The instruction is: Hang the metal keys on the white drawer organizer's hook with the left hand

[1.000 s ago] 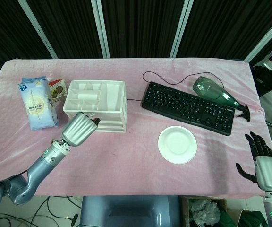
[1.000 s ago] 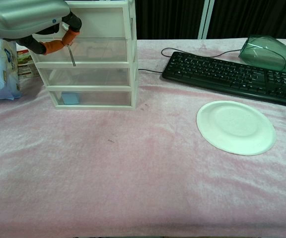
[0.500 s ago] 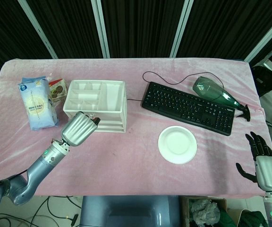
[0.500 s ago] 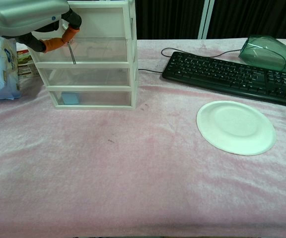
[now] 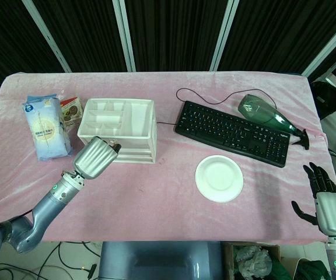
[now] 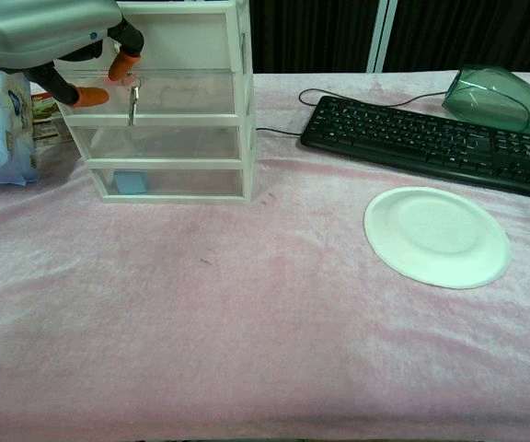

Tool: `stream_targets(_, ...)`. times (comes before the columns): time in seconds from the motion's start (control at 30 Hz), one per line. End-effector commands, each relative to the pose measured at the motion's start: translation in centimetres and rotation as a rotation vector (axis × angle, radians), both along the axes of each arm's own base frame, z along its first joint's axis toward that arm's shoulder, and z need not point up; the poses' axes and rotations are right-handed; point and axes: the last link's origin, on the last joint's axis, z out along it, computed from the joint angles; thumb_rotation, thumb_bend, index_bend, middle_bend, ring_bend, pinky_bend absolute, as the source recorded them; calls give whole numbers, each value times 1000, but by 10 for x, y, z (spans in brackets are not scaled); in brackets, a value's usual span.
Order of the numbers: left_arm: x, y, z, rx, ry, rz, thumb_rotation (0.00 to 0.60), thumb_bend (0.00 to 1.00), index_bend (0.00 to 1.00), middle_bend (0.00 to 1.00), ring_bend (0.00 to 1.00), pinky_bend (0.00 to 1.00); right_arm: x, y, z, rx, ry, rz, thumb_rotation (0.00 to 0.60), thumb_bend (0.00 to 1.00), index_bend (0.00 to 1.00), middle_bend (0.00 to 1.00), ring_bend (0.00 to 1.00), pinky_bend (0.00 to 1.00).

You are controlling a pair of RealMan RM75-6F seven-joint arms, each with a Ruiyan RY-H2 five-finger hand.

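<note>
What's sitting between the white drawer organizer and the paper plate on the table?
Nothing: only bare pink cloth separates the drawer organizer from the paper plate. The chest view shows it most plainly, and the head view agrees.

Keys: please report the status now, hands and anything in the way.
Left hand at the organizer front, fingers apart beside the keys. Keys hang at the top drawer; hook itself not discernible. Right hand open, over the table edge. Nothing in the way.

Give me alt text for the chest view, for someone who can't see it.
The left hand hovers at the top of a white drawer organizer, with metal keys dangling by its fingertips. To the right on the pink cloth lie a black keyboard and a white plate.
</note>
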Motion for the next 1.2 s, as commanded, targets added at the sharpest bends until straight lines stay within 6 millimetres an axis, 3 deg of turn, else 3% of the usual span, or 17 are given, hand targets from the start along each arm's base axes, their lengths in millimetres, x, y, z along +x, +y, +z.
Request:
stream_targets(0.03, 1, 0, 1, 5, -4, -1, 600, 165, 493, 1000, 1000, 1000, 0, 0, 0, -1, 0, -1, 600, 242, 37, 0, 0, 175)
stream_targets(0.43, 9, -6, 7, 10, -66, -28, 600, 162, 482, 1000, 1000, 1000, -1, -1, 1, -1, -2, -5, 600, 242, 37, 0, 0, 175)
stream_targets(0.67, 6, -22, 17, -14, -142, -48, 600, 162, 484, 1000, 1000, 1000, -1, 0, 1, -1, -2, -5, 600, 242, 37, 0, 0, 175)
stream_targets(0.8, -7, -38, 30, -18, -232, -19, 600, 159, 435, 978, 970, 989, -1, 0, 1, -1, 3, -5, 600, 242, 37, 0, 0, 175)
stream_targets(0.9, -26, -55, 41, -13, -279, 34, 600, 154, 335, 812, 820, 883, -2, -1, 1, 0, 5, -8, 600, 242, 37, 0, 0, 175)
stream_targets(1.07, -77, -91, 61, 23, -352, 227, 600, 124, 176, 402, 415, 503, -2, 0, 1, 8, 22, -5, 600, 242, 37, 0, 0, 175)
stream_targets(1.2, -113, -121, 72, 25, -423, 426, 600, 60, 70, 149, 165, 256, -3, 0, 1, 12, 47, -8, 600, 242, 37, 0, 0, 175)
